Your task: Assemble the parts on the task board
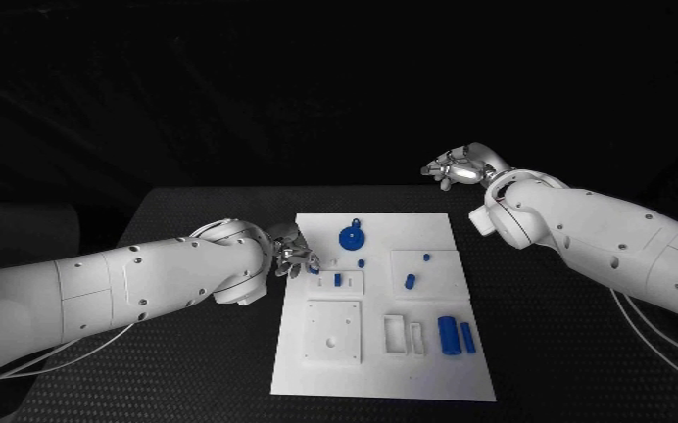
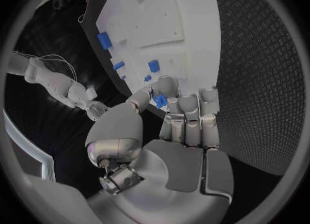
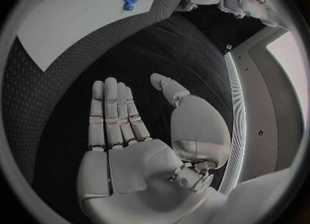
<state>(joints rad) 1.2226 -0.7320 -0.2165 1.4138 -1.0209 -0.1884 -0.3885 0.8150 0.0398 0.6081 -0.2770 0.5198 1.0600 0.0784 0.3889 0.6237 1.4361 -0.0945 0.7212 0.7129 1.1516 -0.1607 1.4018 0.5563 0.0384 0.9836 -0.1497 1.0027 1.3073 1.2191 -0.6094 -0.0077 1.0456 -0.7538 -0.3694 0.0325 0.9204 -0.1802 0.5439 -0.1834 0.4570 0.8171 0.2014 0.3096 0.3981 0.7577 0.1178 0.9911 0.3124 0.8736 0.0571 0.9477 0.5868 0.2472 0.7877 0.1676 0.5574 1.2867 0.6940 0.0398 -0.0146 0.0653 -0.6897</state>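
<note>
**Left robot hand pinching a blue part at the board's edge**

The white task board [image 1: 384, 345] lies lengthwise on the black surface [image 1: 551, 345], its long axis running away from the robot. The left robot hand [image 1: 293, 255] reaches over the board's left edge, fingers curled, thumb and finger pinching a small blue part [image 2: 160, 100]. The right robot hand [image 1: 460, 167] is raised beyond the board's far right corner, fingers straight, holding nothing.

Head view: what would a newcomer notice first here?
The white board shines in the middle of the black table, with a blue gear near its far edge. The left robot hand pinches a small blue piece at the board's left edge; the right robot hand hangs open, raised beyond the far right corner.
</note>
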